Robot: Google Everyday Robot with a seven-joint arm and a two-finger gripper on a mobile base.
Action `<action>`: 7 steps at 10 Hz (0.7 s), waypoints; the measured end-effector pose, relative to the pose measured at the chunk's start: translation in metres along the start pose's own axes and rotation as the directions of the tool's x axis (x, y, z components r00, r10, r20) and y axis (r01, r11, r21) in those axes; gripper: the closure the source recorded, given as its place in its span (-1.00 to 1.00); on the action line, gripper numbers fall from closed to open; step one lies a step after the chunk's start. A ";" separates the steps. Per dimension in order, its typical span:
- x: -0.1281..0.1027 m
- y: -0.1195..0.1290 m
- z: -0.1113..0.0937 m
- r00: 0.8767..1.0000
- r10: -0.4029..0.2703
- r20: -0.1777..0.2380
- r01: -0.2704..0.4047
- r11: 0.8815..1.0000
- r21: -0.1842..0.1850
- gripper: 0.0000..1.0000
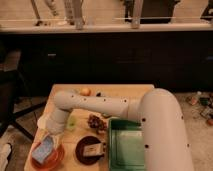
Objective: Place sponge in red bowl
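The pale blue-grey sponge [44, 149] lies tilted over the orange-red bowl [56, 160] at the table's front left, covering much of it. My gripper [49, 134] hangs at the end of the white arm [95, 105], directly above the sponge's far edge. The sponge looks to be resting in or just above the bowl; I cannot tell which.
A dark brown round dish [90, 148] holding a small tan block [92, 149] sits right of the bowl. A green rectangular bin [126, 145] stands at the front right. A dark cluster [95, 121], a pale green item [71, 121] and an orange fruit [86, 91] lie on the wooden table [125, 91].
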 end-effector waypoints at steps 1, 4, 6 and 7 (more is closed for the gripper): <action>0.000 0.000 0.000 1.000 0.000 0.000 0.000 1.000 0.000 0.95; 0.000 0.000 0.000 1.000 0.000 0.000 0.000 1.000 0.000 0.95; 0.000 0.000 0.000 1.000 0.000 0.000 0.000 1.000 0.000 1.00; 0.000 0.000 0.000 1.000 0.001 0.000 -0.001 1.000 0.000 0.96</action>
